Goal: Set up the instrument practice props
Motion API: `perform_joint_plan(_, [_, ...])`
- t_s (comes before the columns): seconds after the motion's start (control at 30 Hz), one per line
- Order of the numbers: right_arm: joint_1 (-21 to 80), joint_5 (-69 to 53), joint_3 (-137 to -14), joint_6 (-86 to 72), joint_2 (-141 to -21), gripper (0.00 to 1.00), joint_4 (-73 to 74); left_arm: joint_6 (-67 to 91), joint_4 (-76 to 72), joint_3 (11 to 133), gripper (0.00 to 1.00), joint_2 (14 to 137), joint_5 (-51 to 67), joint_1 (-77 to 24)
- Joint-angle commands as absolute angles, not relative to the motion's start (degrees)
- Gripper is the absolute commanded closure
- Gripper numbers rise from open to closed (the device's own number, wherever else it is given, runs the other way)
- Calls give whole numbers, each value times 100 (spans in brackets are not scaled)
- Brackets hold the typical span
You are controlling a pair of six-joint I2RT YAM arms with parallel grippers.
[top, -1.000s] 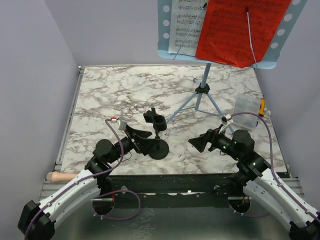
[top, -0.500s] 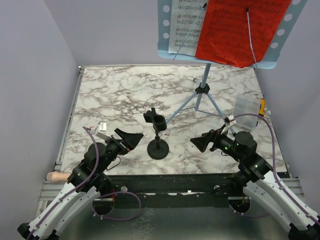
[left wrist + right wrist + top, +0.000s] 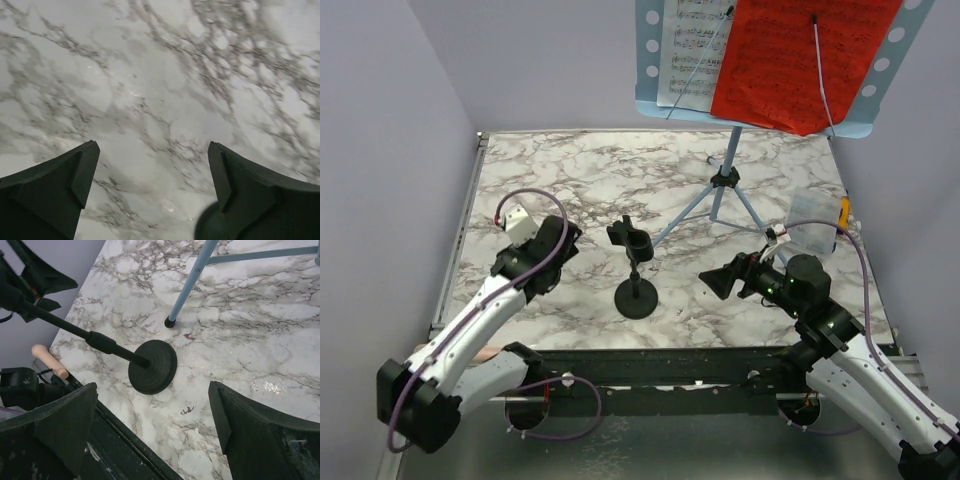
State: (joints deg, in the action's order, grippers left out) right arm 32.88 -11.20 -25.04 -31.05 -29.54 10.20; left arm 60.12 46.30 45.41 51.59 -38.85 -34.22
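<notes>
Light blue perforated music stand with tripod legs (image 3: 724, 185) is standing just right of centre at the back of the white marble-patterned tabletop (image 3: 570, 170). It is carrying white sheet music (image 3: 682, 50) and a red sheet (image 3: 790, 60), which is overlapping the white one's right side. Black round-based microphone stand (image 3: 637, 296) is standing upright near the centre. Pinkish-beige microphone (image 3: 49, 360) is lying just beyond the tabletop's near left edge. Left claw (image 3: 152, 150) is hovering over bare marble to the left of the microphone stand, its fingers spread wide and gripping nothing. Right claw (image 3: 712, 284) is pointing toward the round base, its fingers likewise apart and empty. Small clear box (image 3: 812, 222) is sitting beside the tripod legs.
</notes>
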Motion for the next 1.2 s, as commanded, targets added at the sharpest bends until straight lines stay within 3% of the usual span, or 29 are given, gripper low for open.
perform_joint_plan(0.0, [3278,-1007,-2716,-3163,-2925,0,1195,4578,4620,4825,1,6293,-3051,-1262])
perform_joint_plan(0.07, [3278,-1027,-2769,-3158,-2916,0,1255,4515,4689,4897,1,6619,-2574,-304])
perform_joint_plan(0.23, [3278,-1014,-3002,-3104,-2933,0,1553,6117,5609,4870,1,6780,-4030,861])
perform_joint_plan(0.47, [3278,-1400,-3585,-2842,-3410,0,1761,7232,5533,4018,5,6110,-3711,2547])
perform_joint_plan(0.63, [3278,-2029,-4040,-2577,-3773,0,1905,7843,5741,4074,7,6493,-4357,3049])
perform_joint_plan(0.9, [3276,-2372,-4101,-2366,-3428,0,1840,7901,5345,3720,8,6724,-4313,4044])
perform_joint_plan(1.17, [3277,-2505,-4324,-1935,-3263,0,2201,7345,4147,3089,4,6243,-3451,4564])
